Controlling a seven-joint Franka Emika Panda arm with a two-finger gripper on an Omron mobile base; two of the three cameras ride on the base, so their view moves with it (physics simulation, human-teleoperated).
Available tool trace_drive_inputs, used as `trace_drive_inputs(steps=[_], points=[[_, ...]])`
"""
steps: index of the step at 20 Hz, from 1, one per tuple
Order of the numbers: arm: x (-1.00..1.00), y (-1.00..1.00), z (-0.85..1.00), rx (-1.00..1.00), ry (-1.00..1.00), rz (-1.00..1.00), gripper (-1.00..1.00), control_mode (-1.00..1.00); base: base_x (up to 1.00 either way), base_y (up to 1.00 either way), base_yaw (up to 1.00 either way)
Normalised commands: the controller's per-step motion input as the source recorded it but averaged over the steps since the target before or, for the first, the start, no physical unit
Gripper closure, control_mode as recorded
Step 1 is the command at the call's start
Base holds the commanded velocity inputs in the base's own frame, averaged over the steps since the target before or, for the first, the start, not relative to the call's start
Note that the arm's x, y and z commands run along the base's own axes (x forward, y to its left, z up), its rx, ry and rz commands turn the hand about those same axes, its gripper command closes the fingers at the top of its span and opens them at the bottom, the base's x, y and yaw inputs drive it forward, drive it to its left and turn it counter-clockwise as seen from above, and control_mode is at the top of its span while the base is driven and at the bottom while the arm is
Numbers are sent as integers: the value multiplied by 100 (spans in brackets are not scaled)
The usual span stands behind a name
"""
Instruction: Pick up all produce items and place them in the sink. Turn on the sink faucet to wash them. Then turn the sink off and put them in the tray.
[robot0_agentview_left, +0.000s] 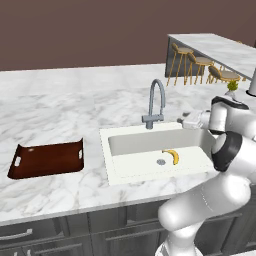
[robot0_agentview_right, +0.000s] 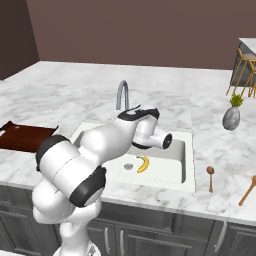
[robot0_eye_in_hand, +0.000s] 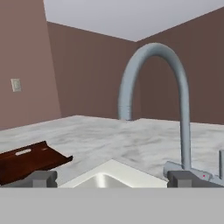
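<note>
Pincer (robot0_eye_in_hand: 112, 178) open facing faucet (robot0_eye_in_hand: 154, 100), banana (robot0_agentview_left: 172, 156) in sink (robot0_agentview_left: 150, 136)

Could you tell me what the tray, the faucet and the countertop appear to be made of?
The tray looks like dark reddish-brown wood with a glossy finish, showing small highlights. The faucet appears to be brushed grey metal, evenly matte. The countertop looks like polished white marble, going by its grey veining, though in a render it could be imitation stone.
</note>
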Motion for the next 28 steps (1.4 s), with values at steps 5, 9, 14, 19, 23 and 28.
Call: trace_drive_inputs(steps=[5, 9, 14, 19, 23, 28], points=[[26, 2, 0, 0, -1, 0, -100, -100, 0, 0, 0], [28, 3, 0, 0, -1, 0, -100, -100, 0, 0, 0], [26, 2, -4, 0, -1, 0, -100, -100, 0, 0, 0], [24, 1, -10, 0, -1, 0, -100, -100, 0, 0, 0], [25, 0, -11, 0, -2, 0, -100, -100, 0, 0, 0], [27, 0, -7, 0, -3, 0, -100, -100, 0, 0, 0]])
